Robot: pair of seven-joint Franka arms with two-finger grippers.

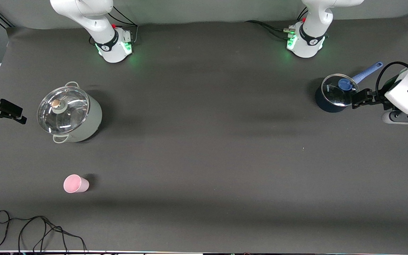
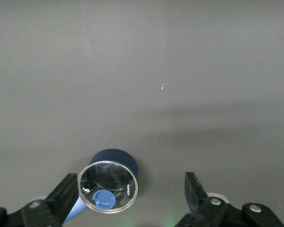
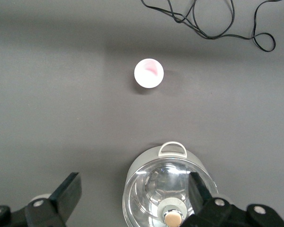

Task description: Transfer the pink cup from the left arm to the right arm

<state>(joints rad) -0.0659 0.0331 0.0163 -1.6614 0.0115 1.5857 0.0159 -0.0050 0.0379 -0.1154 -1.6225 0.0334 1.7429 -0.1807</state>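
The pink cup (image 1: 75, 183) stands upright on the dark table, toward the right arm's end and nearer to the front camera than the grey pot. It also shows in the right wrist view (image 3: 149, 73), its mouth facing up. My right gripper (image 1: 12, 113) hangs open and empty over the table's edge beside the grey pot, apart from the cup; its jaws stand wide in its wrist view (image 3: 135, 187). My left gripper (image 1: 357, 99) is open and empty over the table beside the blue pot, with its jaws spread wide in its wrist view (image 2: 131, 189).
A grey pot (image 1: 71, 113) with a glass lid stands toward the right arm's end. A dark blue saucepan (image 1: 331, 102) with a glass lid and blue handle (image 1: 367, 72) stands at the left arm's end. A black cable (image 1: 30, 230) lies at the table's near edge.
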